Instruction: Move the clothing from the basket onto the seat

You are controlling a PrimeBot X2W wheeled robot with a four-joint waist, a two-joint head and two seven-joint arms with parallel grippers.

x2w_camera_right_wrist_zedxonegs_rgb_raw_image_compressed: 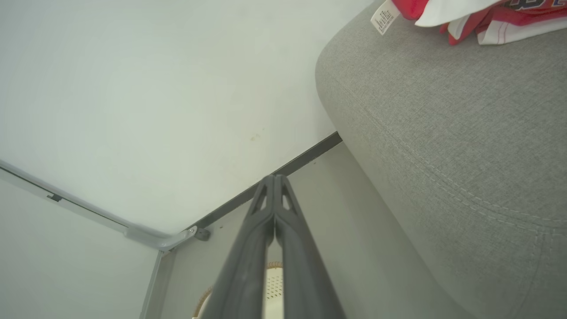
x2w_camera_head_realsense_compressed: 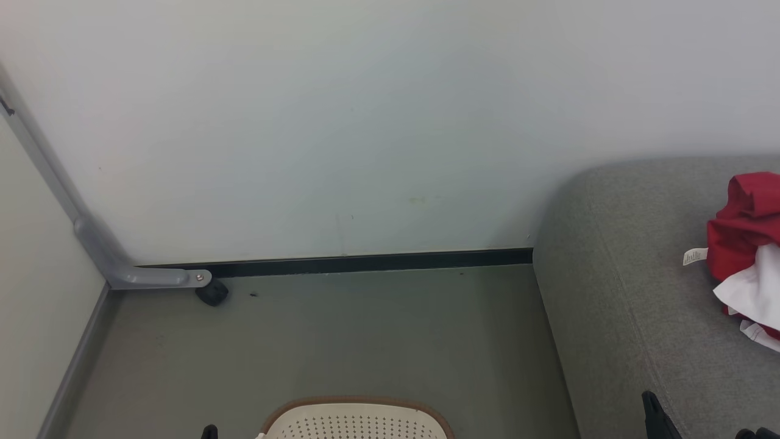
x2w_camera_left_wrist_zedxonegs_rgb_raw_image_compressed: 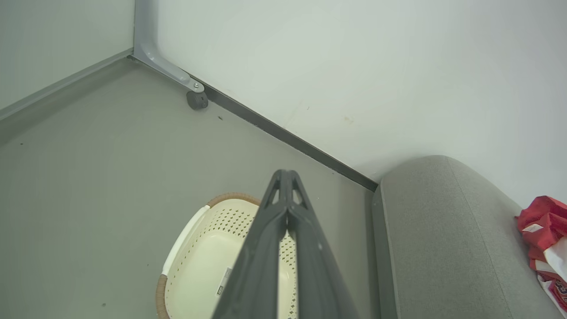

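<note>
Now heaped at the frame's right edge, the clothing [x2w_camera_head_realsense_compressed: 746,244] lies on the seat [x2w_camera_head_realsense_compressed: 621,317]; the basket [x2w_camera_head_realsense_compressed: 356,421] stands on the floor [x2w_camera_head_realsense_compressed: 365,329] at bottom centre. Left end effector [x2w_camera_left_wrist_zedxonegs_rgb_raw_image_compressed: 288,175] and right end effector [x2w_camera_right_wrist_zedxonegs_rgb_raw_image_compressed: 274,179] each have fingers pressed together.

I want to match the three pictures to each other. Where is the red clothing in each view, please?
Head view: the clothing lies at the right edge, on the seat.
Left wrist view: the clothing is at the right edge, below the middle, on the seat.
Right wrist view: the clothing is at the top right, on the seat.
Shared landmark: the small dark wheel at the foot of the wall.
</note>
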